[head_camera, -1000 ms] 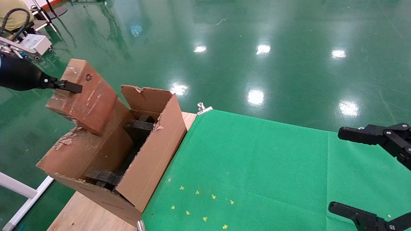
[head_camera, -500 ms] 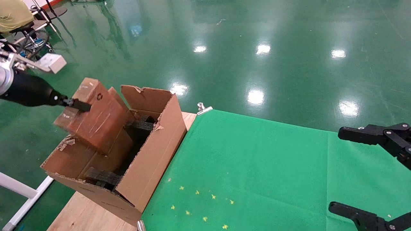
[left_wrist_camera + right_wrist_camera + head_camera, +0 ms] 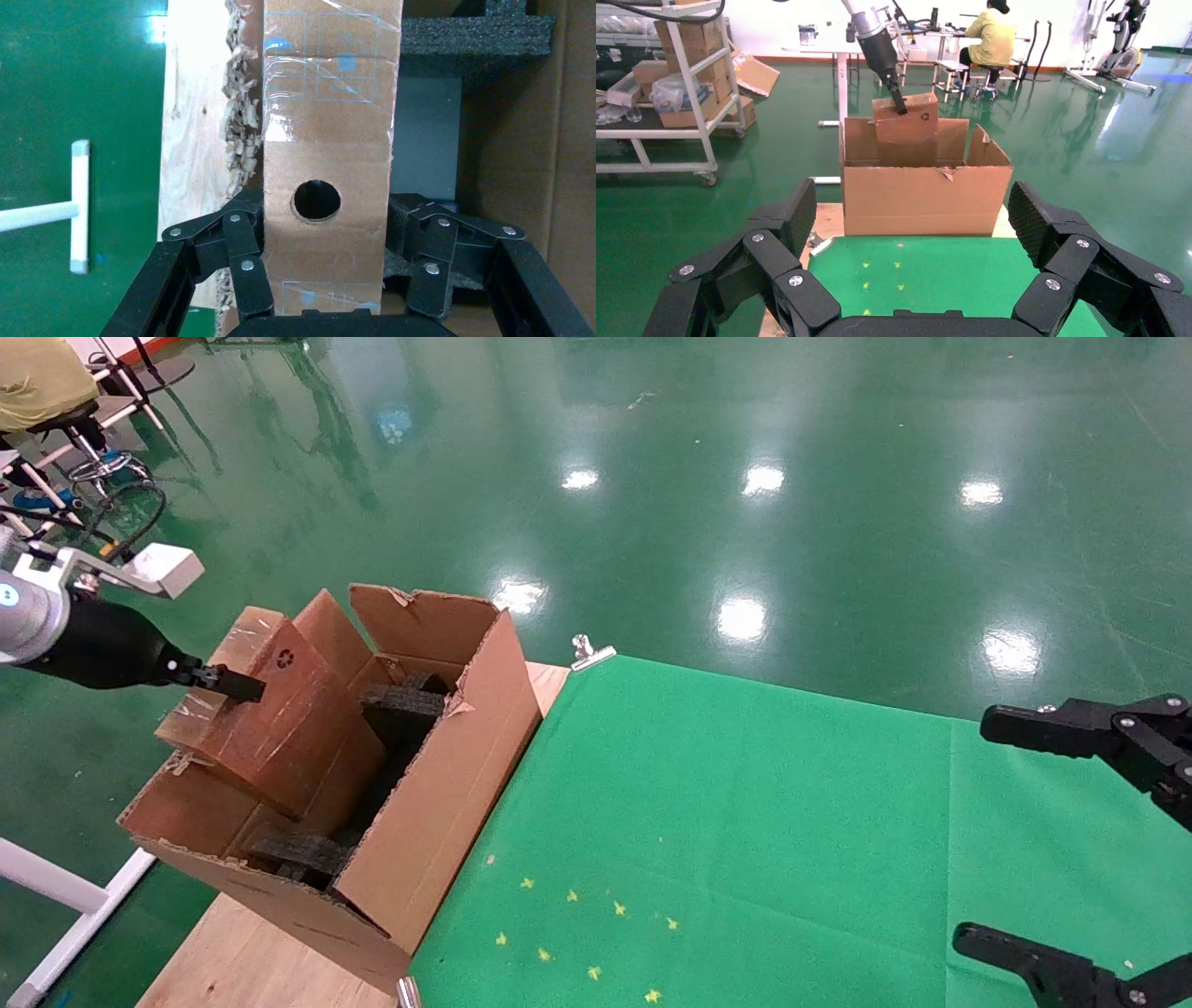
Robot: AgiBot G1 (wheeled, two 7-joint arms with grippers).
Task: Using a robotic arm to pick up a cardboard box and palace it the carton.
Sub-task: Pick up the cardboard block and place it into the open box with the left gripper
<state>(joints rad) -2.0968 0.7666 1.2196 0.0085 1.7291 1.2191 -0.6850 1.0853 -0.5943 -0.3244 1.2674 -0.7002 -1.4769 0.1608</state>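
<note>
**Box gripped and partly lowered into carton; release outstanding**

Pick-up: complete. The left hand (image 3: 244, 686), at the left edge of the head view, is clamped on the cardboard box (image 3: 270, 719), one finger on each broad face. The left wrist view confirms this: both fingers press the slab either side of its round hole (image 3: 317, 200), with taped faces visible above and below.

Placement: in progress, not complete. The box stands tilted, its lower end inside the open top of the carton (image 3: 447, 784), at the carton's left side. Its upper end, bearing the recycling mark, rises above the ragged left flap. Black foam pieces (image 3: 402, 699) lie within the carton, beside and below the box. Whether the lower end rests on anything cannot be determined.

The right wrist view agrees: the box projects above the carton's far rim.

The right hand (image 3: 1071, 840), at the lower right of the head view, hangs over the green bench (image 3: 745, 822) with fingers spread wide, holding nothing, well apart from the carton.

Outstanding, in my judgement: further lowering, then release and withdrawal of the left hand.
</note>
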